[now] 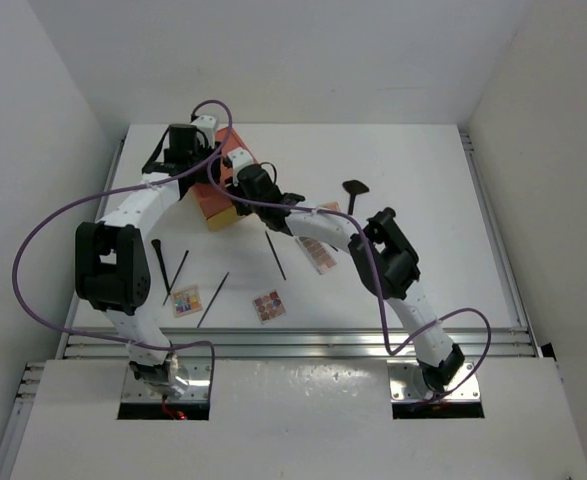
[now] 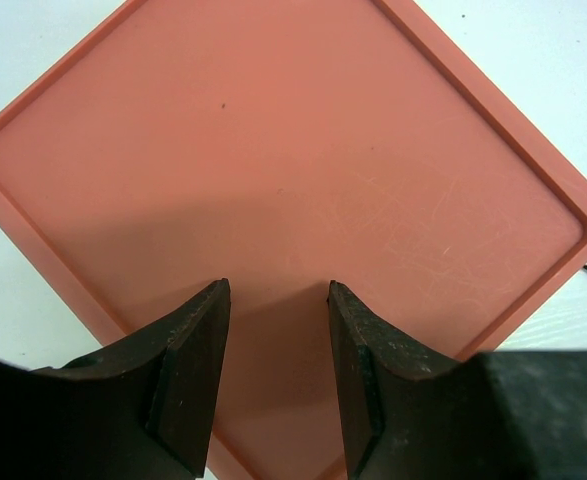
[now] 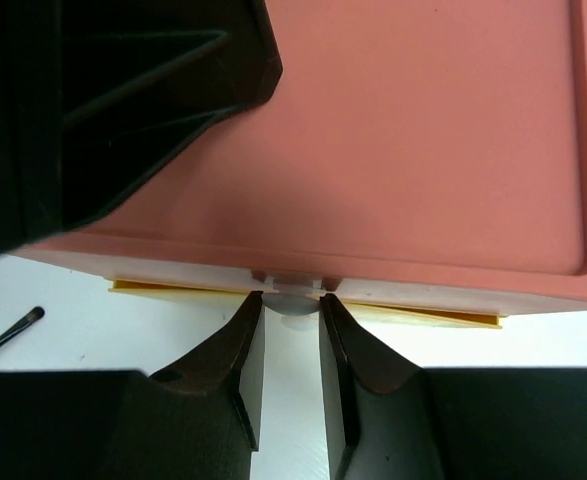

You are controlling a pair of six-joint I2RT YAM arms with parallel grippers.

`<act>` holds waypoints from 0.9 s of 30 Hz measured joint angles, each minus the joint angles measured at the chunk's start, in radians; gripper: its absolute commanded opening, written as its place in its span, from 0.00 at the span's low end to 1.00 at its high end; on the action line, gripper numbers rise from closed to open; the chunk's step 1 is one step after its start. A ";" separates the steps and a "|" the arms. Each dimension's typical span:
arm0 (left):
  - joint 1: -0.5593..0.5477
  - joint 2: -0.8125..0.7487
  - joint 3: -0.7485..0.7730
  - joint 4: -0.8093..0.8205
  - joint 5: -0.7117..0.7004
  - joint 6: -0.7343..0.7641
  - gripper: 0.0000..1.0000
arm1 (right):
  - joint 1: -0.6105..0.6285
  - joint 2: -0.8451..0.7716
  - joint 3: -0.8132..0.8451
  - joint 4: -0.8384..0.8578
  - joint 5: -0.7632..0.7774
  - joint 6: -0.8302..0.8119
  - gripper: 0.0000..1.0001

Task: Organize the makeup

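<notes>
— Where is the makeup found?
— Palettes (image 1: 269,306), sticks (image 1: 213,298) and a brush (image 1: 159,262) are scattered on the table (image 1: 423,200), nearer than the drawer box (image 1: 218,205).
— The grippers?
— The left gripper (image 2: 278,290) is held spread over the box top (nothing grasped). The right gripper (image 3: 291,306) is set around the drawer knob (image 3: 293,298); a firm clasp cannot be told.

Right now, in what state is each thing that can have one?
Left claw: open, empty, over the drawer box top.
Right claw: jaws narrow, either side of the drawer knob; grip uncertain.
Drawer: looks shut or nearly.
Palettes, brushes, sticks: lying loose on the table.
</notes>
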 measured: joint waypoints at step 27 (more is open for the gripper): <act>0.000 0.000 -0.001 0.003 -0.011 -0.014 0.50 | 0.098 -0.404 -0.561 0.027 0.055 0.021 0.63</act>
